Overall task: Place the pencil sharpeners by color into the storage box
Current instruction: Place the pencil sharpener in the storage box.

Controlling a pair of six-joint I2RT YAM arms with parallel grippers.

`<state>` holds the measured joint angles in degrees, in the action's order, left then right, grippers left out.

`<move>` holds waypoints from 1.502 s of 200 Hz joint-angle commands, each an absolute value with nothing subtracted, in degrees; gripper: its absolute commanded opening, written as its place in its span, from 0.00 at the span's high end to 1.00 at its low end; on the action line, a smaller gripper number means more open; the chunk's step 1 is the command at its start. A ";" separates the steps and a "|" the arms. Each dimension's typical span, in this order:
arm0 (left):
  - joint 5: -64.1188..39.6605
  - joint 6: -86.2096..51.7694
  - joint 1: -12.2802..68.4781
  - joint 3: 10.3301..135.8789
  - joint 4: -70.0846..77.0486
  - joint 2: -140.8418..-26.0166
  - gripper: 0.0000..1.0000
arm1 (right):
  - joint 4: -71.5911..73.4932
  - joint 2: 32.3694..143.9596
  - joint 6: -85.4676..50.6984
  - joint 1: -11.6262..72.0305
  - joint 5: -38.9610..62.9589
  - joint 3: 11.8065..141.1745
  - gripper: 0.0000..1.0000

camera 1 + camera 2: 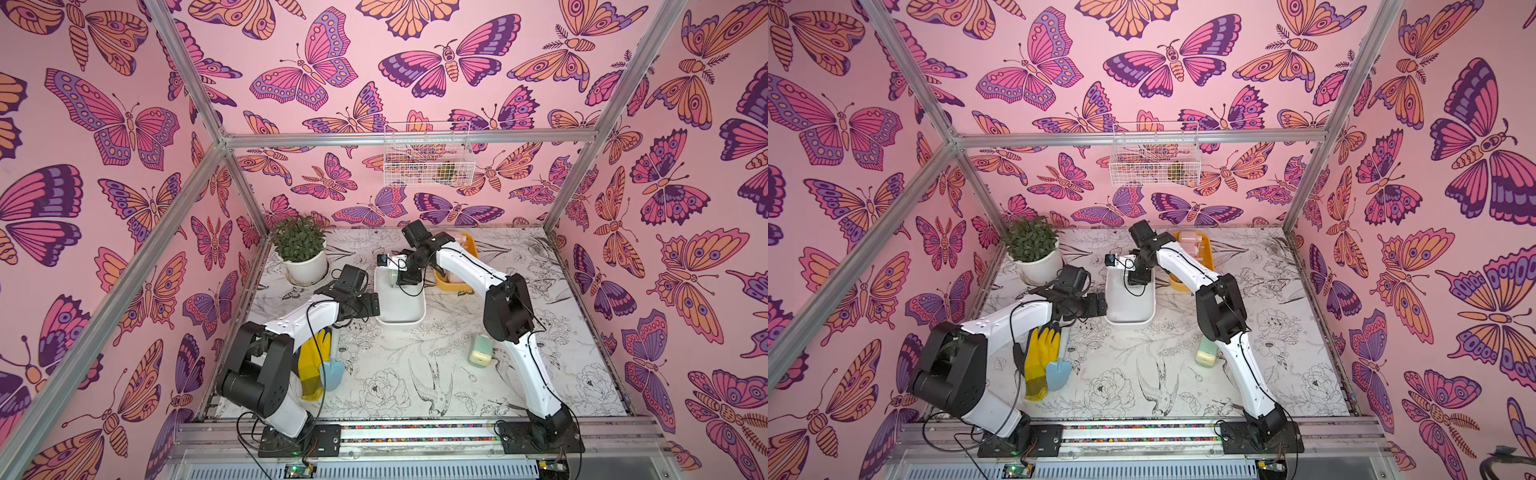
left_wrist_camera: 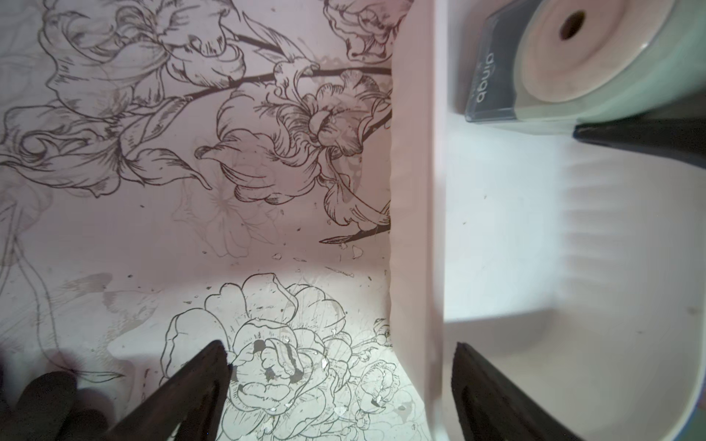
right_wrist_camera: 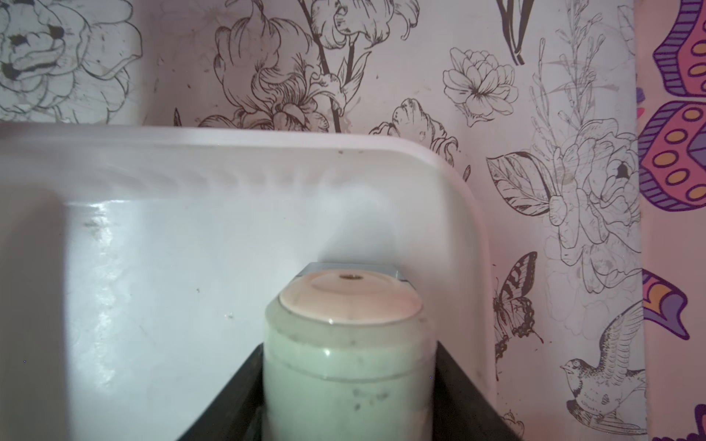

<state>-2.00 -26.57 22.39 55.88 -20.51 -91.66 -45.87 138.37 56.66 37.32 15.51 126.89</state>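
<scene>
Yellow glove [image 1: 312,365], blue shovel [image 1: 333,370], potted plant [image 1: 300,249]

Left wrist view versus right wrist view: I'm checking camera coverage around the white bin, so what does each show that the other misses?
Only the left wrist view shows the left gripper, its open jaws straddling the white bin's side wall, one finger inside and one outside.

Only the right wrist view shows both fingers of the right gripper shut on the mint green sharpener, plus the butterfly wall.

Both show the bin's interior, that sharpener with its pale round face and pencil hole, and the floral table surface.
</scene>
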 commanded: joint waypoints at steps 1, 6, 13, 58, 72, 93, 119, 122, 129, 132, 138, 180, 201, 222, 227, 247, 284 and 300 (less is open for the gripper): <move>-2.77 -26.06 21.96 57.13 -21.80 -92.68 0.06 | -47.46 139.76 57.61 37.29 16.08 129.87 0.91; -2.86 -26.09 21.97 57.13 -21.75 -92.89 0.06 | -47.27 139.88 57.40 37.35 15.73 129.98 0.90; -2.94 -26.04 21.97 57.12 -21.80 -93.10 0.06 | -46.95 140.16 57.14 37.36 15.14 129.95 0.89; -3.05 -26.10 21.97 57.13 -21.92 -94.31 0.06 | -44.05 140.68 55.11 37.39 14.15 129.99 0.54; -2.90 -26.16 21.97 57.13 -22.02 -94.40 0.06 | -43.78 140.59 55.03 37.35 14.73 129.95 0.46; -2.71 -26.17 21.97 57.13 -22.15 -94.20 0.06 | -43.52 140.23 55.53 37.35 15.37 129.86 0.39; -2.40 -25.93 21.99 57.13 -22.38 -94.22 0.06 | -43.30 139.82 56.50 37.48 15.47 129.81 0.36; -2.38 -25.88 22.02 57.13 -22.39 -94.17 0.06 | -43.26 139.78 56.56 37.46 15.48 129.81 0.35; -2.29 -25.93 21.98 57.13 -22.47 -94.17 0.06 | -42.94 139.80 56.62 37.46 15.25 129.81 0.34; -2.29 -25.93 21.97 57.13 -22.50 -94.21 0.06 | -42.91 139.73 56.68 37.50 15.23 129.81 0.33; -2.26 -25.93 21.97 57.13 -22.59 -94.22 0.06 | -42.72 139.70 56.85 37.45 15.21 129.81 0.33; -1.70 -26.02 21.97 57.13 -23.11 -93.97 0.06 | -43.04 139.79 58.03 37.44 14.25 129.64 0.26; -1.24 -25.97 21.94 57.13 -23.30 -93.69 0.06 | -43.55 139.41 58.83 37.46 13.66 129.34 0.25; -1.14 -25.93 21.90 57.39 -23.46 -93.82 0.06 | -40.94 138.14 59.07 37.56 12.35 127.27 0.26; -1.12 -25.93 21.95 57.48 -23.55 -93.82 0.06 | -39.12 137.64 58.89 37.56 11.59 126.26 0.26; -1.32 -26.16 21.91 57.57 -23.58 -94.20 0.06 | -33.67 136.26 58.72 37.71 9.29 122.72 0.26; -1.34 -26.10 21.90 57.48 -23.57 -94.21 0.06 | -34.63 135.50 59.44 38.03 10.94 122.17 0.26; -1.27 -26.01 21.89 57.50 -23.64 -94.13 0.06 | -35.05 135.27 59.85 37.97 11.02 122.18 0.27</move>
<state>-2.11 -26.57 22.39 56.64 -21.71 -93.69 -35.66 138.41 58.87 37.65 10.96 122.39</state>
